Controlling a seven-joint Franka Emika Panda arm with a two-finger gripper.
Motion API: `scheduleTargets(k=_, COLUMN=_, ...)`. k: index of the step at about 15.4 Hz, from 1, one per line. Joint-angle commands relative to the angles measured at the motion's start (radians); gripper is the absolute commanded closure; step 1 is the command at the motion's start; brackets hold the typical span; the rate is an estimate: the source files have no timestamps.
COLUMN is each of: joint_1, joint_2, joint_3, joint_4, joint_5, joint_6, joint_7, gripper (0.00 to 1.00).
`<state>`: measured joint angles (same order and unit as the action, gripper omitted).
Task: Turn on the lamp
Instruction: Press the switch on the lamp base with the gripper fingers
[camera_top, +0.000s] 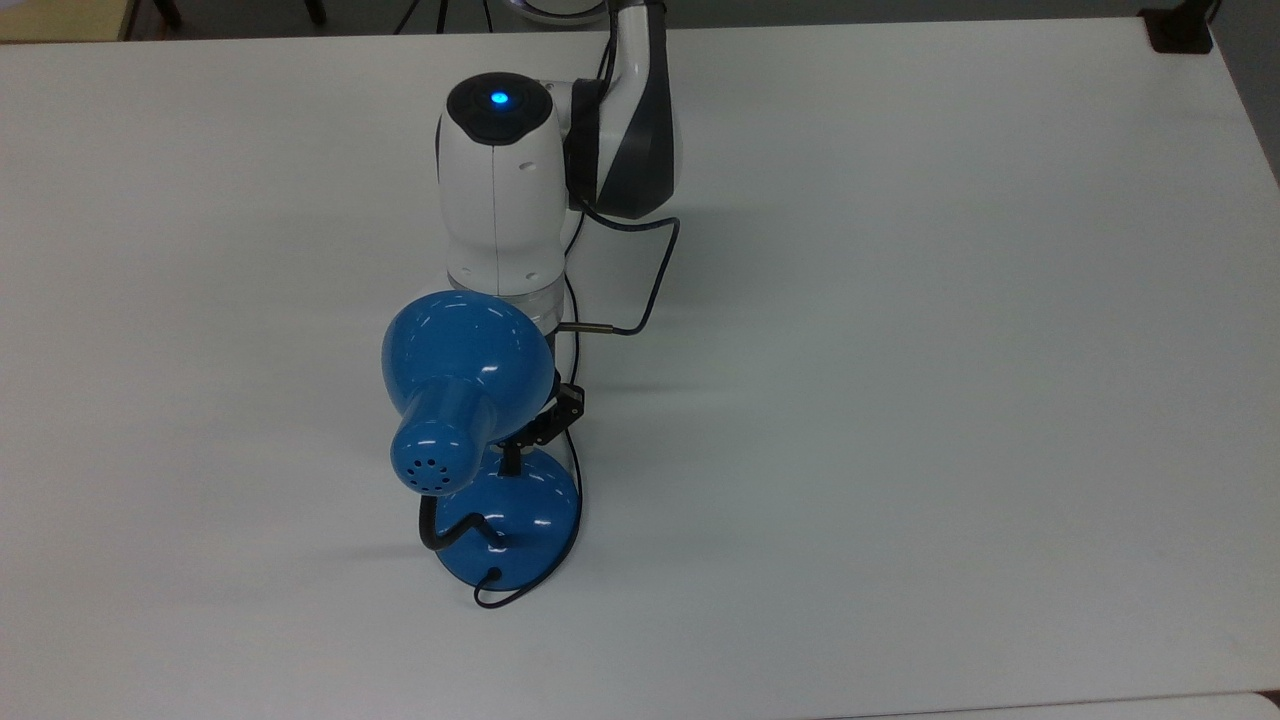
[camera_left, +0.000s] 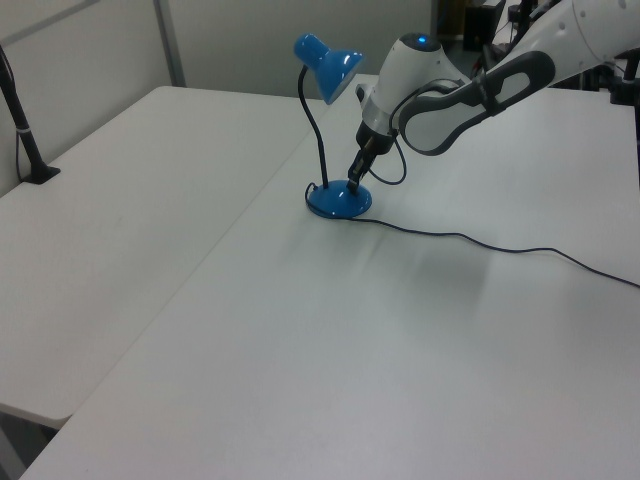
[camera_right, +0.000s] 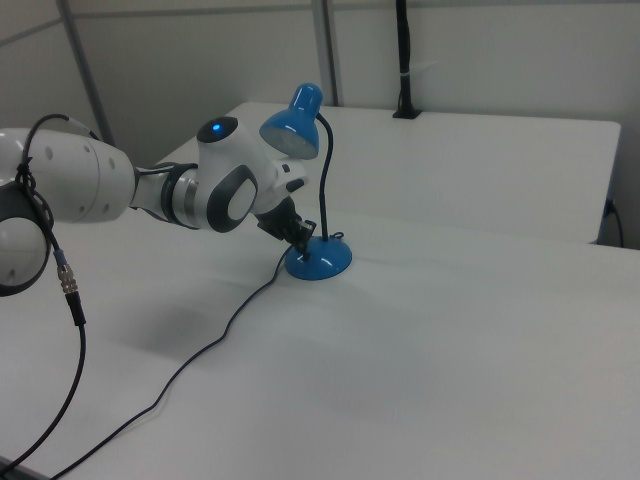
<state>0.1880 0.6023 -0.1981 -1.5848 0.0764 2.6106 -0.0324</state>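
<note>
The lamp (camera_top: 470, 440) stands upright on the white tabletop (camera_top: 950, 400), near the middle of the top view and a little to the top view's left, its round blue base (camera_left: 338, 200) flat on the surface and its black neck (camera_left: 317, 135) curving up to the dome shade (camera_right: 294, 128), which leans out toward the arm. That lean matters — the shade overhangs the base from above, so the arm reaches steeply down from the side, slipping the end effector (camera_left: 355, 187) under the shade's rim. The arm's white wrist segment (camera_top: 500, 190) tilts steeply downward, the blue status light (camera_top: 497, 99) on its upper cap, with the grey-banded link (camera_left: 470, 95) bent behind it like an elbow. The dark tip is right at the top of the base on the side facing the arm, where the switch would sit, and looks to be touching or nearly so; its fingers are together. The shade shows no glow, so the lamp seems not yet lit. A thin black cord (camera_left: 480, 243) trails from the base across the tabletop.
</note>
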Motion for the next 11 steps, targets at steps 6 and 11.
scheduleTargets(k=6, joint_1=0.016, joint_2=0.048, joint_3=-0.007, joint_4=0.043, joint_5=-0.006, joint_6=0.023, joint_7=0.034, gripper=1.00)
scheduleTargets(k=11, joint_1=0.022, joint_2=-0.011, joint_3=-0.007, joint_4=0.005, joint_5=-0.003, joint_6=0.026, joint_7=0.034, gripper=1.00)
